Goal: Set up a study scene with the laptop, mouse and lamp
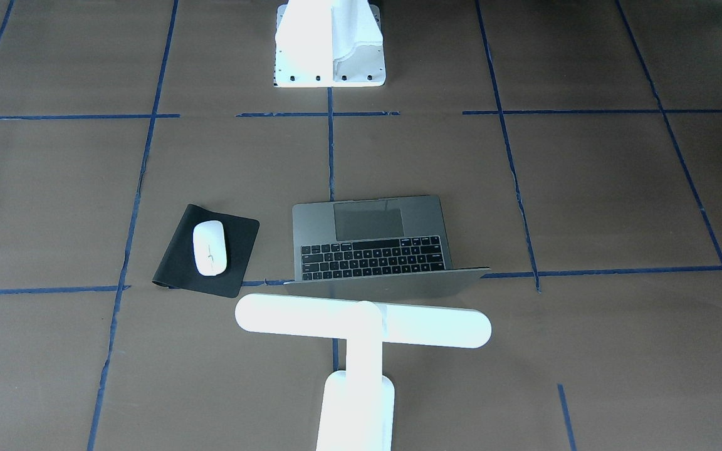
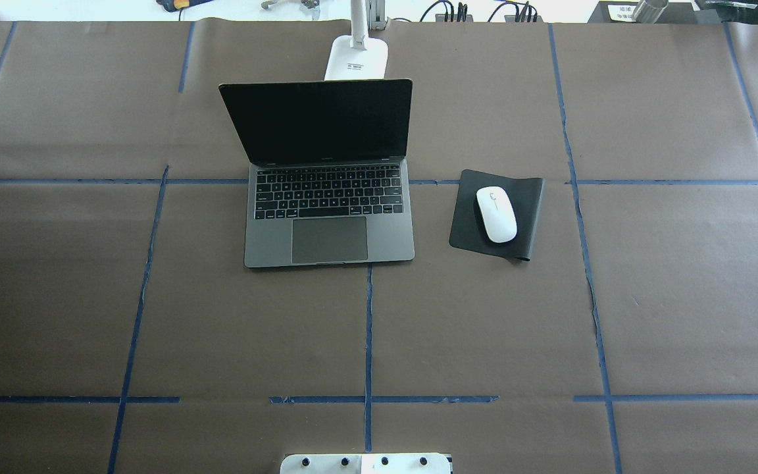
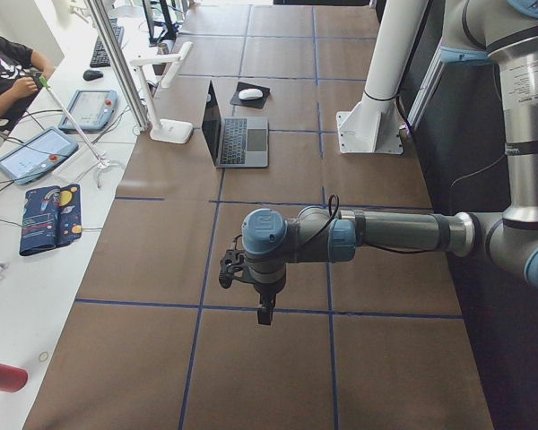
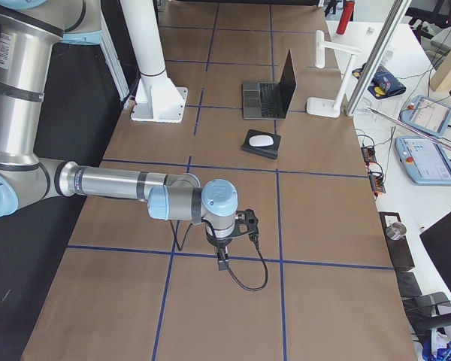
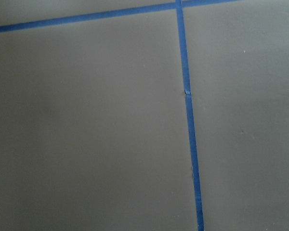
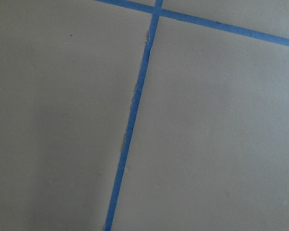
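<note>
- I count one laptop point(image 2: 329, 217) on the surface point(image 2: 484, 329).
- I see one mouse point(image 2: 496, 214).
- One lamp point(image 1: 361, 329).
- One black mat point(image 2: 529, 217).
- One white mount point(image 1: 311, 50).
- Two robot arms: the left arm point(image 3: 394, 231), the right arm point(image 4: 113, 183).

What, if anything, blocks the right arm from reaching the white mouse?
Probably nothing, so likely yes: the mouse lies uncovered on its black mat, on the right arm's side, laptop well apart.
</note>
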Tool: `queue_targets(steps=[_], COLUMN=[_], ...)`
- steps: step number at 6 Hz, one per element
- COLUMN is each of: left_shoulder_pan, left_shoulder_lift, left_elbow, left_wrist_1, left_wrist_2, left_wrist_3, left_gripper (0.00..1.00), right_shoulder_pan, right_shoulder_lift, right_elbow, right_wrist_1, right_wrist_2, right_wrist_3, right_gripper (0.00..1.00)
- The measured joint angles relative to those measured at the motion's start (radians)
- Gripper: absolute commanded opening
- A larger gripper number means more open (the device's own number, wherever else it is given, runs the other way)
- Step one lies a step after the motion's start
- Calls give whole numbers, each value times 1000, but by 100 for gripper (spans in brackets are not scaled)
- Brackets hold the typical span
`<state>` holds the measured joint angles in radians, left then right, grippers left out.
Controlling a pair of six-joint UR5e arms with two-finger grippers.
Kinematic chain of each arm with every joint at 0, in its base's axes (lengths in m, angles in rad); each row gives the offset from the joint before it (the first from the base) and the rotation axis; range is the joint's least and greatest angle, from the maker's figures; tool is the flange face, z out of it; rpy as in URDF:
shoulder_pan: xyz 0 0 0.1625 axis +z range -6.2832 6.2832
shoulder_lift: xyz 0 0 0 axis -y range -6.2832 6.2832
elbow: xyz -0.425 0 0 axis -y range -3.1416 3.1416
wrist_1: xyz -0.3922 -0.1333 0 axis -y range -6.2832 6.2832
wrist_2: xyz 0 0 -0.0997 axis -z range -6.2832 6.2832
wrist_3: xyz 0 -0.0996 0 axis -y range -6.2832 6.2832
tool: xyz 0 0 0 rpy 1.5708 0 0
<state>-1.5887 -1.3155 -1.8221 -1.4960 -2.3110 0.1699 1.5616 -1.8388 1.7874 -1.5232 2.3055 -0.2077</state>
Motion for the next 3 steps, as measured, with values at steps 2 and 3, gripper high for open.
queue_targets(steps=[2, 3], left_shoulder_pan=[0, 0], left_shoulder_lift=[11, 13], left_elbow=[9, 10], left_wrist_1=[5, 6], left_wrist_2=[1, 1], left_wrist_3=[1, 1], left_gripper=[100, 100], right_shoulder_pan=[0, 0], right_shoulder_lift=[-4, -5], right_elbow=[-2, -3], right_wrist_1=[0, 0], right_wrist_2=[0, 0], right_wrist_3=[1, 1], right_gripper=[100, 100])
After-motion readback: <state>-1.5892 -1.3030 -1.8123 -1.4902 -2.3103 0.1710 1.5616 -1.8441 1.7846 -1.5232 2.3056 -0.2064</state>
